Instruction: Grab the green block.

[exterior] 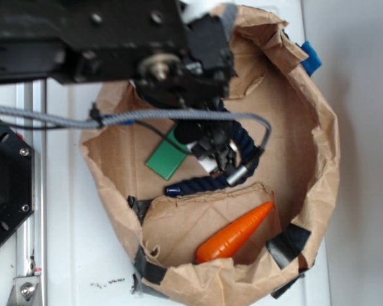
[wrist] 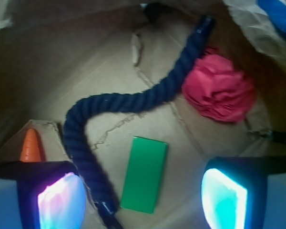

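In the wrist view, the orange carrot [wrist: 31, 144] pokes up at the lower left, just behind the left finger [wrist: 62, 198] of the gripper [wrist: 143, 195]. Beside it a dark blue rope [wrist: 133, 101] snakes from the bottom edge up toward the upper right of the frame. The green block [wrist: 144, 174] lies flat on the brown paper floor at lower centre, just right of the rope and between the two glowing fingers. The fingers are spread wide apart, with nothing pinched. A crumpled red ball of paper [wrist: 220, 88] sits at the right, touching the rope.

In the exterior view, the black arm [exterior: 108, 38] fills the upper left. The block [exterior: 166, 158] shows at centre inside the paper bag [exterior: 322, 153], partly hidden by the gripper, and the carrot [exterior: 235, 234] lies in the lower centre.
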Controlling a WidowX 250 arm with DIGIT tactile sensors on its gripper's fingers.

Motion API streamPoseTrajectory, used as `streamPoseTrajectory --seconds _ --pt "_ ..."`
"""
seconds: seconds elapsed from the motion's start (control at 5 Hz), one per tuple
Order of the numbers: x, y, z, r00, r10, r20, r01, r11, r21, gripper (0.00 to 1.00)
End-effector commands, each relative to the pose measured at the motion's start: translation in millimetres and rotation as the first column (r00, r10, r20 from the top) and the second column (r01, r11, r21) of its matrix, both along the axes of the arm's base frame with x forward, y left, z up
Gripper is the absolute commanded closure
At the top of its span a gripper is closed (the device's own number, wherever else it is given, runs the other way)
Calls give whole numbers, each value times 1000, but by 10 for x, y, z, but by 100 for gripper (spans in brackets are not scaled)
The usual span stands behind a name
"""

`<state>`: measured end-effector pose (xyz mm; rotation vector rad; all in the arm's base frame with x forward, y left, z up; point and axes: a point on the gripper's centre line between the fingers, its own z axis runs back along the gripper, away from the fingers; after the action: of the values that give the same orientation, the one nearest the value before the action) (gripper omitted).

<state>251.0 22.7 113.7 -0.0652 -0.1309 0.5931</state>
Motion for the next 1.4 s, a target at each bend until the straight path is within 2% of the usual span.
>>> streamPoseTrajectory --seconds 0.0,0.4,0.6,0.8,1.2 --pt "218 -60 174 998 2 66 -1 1000 -18 0" --pt "316 -214 187 998 -14 61 16 999 -37 0" --pt "264 -270 99 998 -21 52 23 999 -27 0" --pt "148 -261 -49 999 -50 19 50 999 -15 0" --pt "-41 -174 -86 998 -62 30 64 997 -49 0"
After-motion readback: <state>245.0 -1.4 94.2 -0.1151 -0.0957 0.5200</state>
